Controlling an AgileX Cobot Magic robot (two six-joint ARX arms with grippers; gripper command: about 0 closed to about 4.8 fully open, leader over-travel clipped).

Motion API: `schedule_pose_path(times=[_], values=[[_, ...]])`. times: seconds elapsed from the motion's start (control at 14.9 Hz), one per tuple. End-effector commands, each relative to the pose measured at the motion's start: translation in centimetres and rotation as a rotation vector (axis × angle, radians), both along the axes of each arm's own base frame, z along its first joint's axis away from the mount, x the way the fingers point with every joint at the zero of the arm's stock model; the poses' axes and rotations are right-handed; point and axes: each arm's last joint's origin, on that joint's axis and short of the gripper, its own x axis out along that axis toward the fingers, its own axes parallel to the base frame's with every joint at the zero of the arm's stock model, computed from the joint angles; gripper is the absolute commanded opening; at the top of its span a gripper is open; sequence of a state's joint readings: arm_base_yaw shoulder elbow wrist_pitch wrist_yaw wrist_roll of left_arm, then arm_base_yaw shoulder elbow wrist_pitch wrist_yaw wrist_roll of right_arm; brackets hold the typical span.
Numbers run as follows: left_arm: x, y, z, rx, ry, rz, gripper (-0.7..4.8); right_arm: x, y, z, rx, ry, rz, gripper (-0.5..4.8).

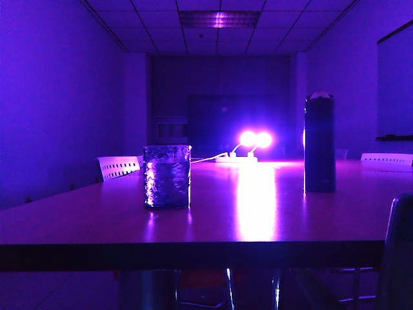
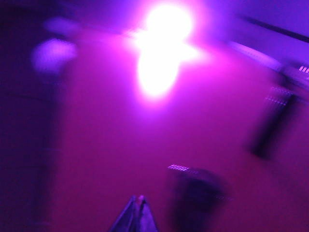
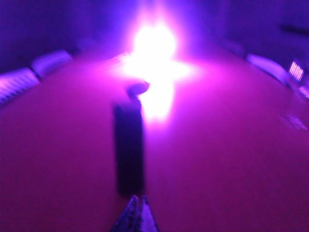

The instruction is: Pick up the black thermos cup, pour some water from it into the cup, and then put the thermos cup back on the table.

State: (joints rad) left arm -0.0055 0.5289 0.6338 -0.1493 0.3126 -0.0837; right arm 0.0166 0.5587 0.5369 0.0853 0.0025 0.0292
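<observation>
Black thermos cup (image 1: pixel 319 143) stands toward the desk's (image 1: pixel 258 219) right edge, glass cup (image 1: pixel 167 175) left near the front edge; both the right claw (image 3: pixel 137 200) and left claw (image 2: pixel 136 200) are pinched shut, empty, so a closed approach in this dim glare would likely topple the tall thermos.

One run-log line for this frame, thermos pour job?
stage: approach | black thermos cup: upright on table, untouched | cup: upright, left | left gripper: shut | right gripper: shut, facing thermos
</observation>
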Motion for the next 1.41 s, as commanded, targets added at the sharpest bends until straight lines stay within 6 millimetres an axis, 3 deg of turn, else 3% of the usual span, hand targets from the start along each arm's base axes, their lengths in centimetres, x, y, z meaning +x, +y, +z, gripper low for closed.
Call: schedule_pose_path(times=[0.07, 0.4, 0.54, 0.81, 0.94, 1.41], values=[[1.3, -1.5, 1.0, 0.002, 0.011, -0.114, -0.05, 3.4, 0.5, 1.0, -0.018, -0.071, 0.159, -0.08], [2.4, -4.8, -0.1, 0.032, 0.082, -0.218, -0.05, 9.9, 0.9, -0.8, -0.035, -0.04, 0.293, -0.05], [2.6, -5.7, -0.4, 0.062, 0.093, -0.26, -0.05, 12.4, -0.1, -2.4, -0.051, -0.058, 0.377, -0.05], [2.9, -5.8, -0.6, 0.112, 0.088, -0.188, -0.05, 17.5, -2.7, -5.2, -0.036, -0.002, 0.36, 0.07], [3.0, -5.8, -0.6, 0.117, 0.089, -0.182, -0.05, 20.1, -3.1, -5.8, -0.041, -0.011, 0.307, 4.79], [3.0, -5.8, -0.6, 0.115, 0.091, -0.175, -0.05, 28.6, -3.5, -9.6, -0.019, 0.046, 0.352, 4.79]])
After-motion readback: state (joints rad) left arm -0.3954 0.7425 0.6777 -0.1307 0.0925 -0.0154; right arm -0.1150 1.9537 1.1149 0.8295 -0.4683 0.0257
